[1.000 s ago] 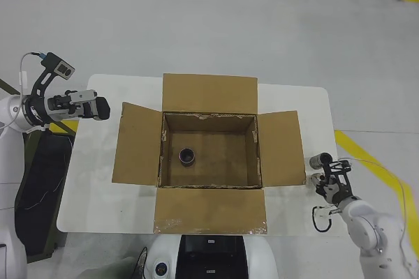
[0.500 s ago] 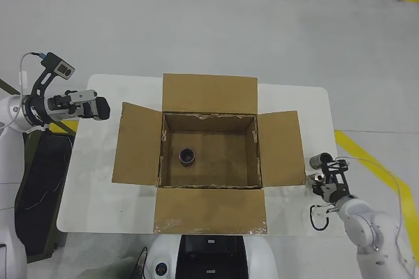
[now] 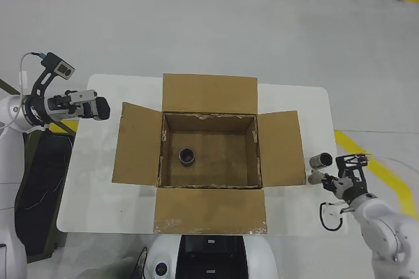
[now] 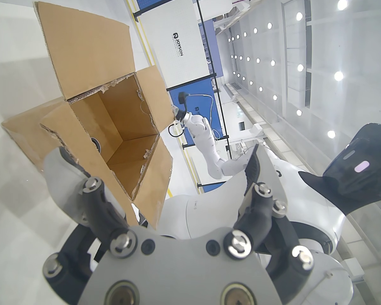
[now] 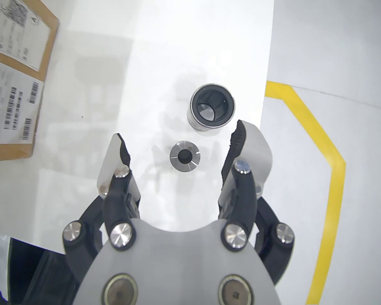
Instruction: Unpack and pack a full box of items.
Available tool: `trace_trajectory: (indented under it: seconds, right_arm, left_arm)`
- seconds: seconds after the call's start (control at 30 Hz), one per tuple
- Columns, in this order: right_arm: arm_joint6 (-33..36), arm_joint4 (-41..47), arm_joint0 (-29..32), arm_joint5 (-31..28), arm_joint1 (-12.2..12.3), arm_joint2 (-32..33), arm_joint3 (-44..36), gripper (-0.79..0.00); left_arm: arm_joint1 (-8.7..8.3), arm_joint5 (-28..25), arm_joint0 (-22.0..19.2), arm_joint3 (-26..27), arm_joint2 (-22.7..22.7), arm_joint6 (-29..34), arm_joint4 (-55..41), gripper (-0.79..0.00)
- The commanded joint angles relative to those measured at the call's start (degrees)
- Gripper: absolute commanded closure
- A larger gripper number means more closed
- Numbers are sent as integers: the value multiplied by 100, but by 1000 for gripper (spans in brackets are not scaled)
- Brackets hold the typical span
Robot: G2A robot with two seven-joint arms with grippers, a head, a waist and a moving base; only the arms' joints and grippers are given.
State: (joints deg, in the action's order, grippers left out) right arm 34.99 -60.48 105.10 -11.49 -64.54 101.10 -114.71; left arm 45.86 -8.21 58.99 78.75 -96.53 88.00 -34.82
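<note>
My right gripper (image 5: pixel 179 142), spread, hangs over the collet (image 5: pixel 184 157) right of the box (image 3: pixel 208 115), sleeve (image 5: pixel 212 109) just beyond; left gripper (image 3: pixel 101 108) spread too, left of the box. Closing off-centre could tip the collet rolling

Pale grey floor (image 3: pixel 216 35), yellow line (image 5: pixel 330 207) cutting across it; overhead, rows of round lights (image 4: pixel 338 75), and possibly a white partition (image 4: pixel 174 42) behind.
</note>
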Motion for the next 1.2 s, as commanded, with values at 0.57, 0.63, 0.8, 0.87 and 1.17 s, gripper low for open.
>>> trace_trajectory:
  seconds: [0.57,0.63,0.8,0.87,1.17]
  right_arm:
    - [-328,-290,-743,138,-6,-341,-825,-631]
    - [-320,-292,-884,91,-4,-405,-897,-631]
    - [-262,-233,-1204,-48,-1,-624,-1122,-643]
    - [-197,-190,-1312,-118,0,-727,-1196,-650]
    - [349,317,-1745,-555,12,-1240,-1315,-699]
  left_arm:
    - [0,0,0,0,0,0,0,-785]
    - [0,0,0,0,0,0,0,-785]
    - [0,0,0,0,0,0,0,-785]
    - [0,0,0,0,0,0,0,-785]
    - [0,0,0,0,0,0,0,-785]
